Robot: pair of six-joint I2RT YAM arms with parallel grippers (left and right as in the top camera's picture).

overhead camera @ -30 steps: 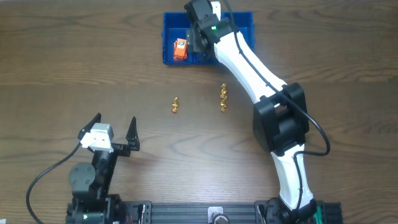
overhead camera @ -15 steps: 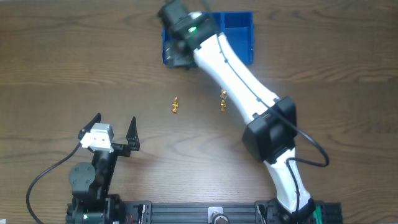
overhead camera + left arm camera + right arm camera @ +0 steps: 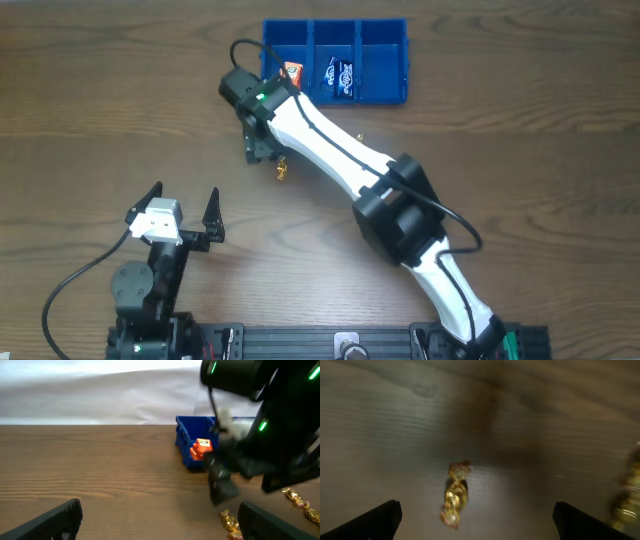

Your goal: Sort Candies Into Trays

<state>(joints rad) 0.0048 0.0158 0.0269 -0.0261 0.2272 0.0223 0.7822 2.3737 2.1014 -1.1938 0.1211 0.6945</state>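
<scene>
Since a second ago the white right arm [image 3: 330, 150] has swung left and nearer, away from the blue plastic three-compartment tray [image 3: 385, 99] at the far side of the brown wooden table [image 3: 100, 100]. The tray's left compartment holds orange wrapped candies [image 3: 292, 70], and its middle one holds two blue wrapped candies [image 3: 340, 75]. The right pincer [image 3: 256, 150], fingers apart, hangs over a gold foil-wrapped candy [image 3: 455, 494] lying on the table. The left pincer [image 3: 185, 205] sits at the near left, also spread apart.

One tray [image 3: 380, 98], at least two orange candies [image 3: 292, 70], two blue candies [image 3: 338, 75] and at least three gold candies [image 3: 229, 522] are counted
</scene>
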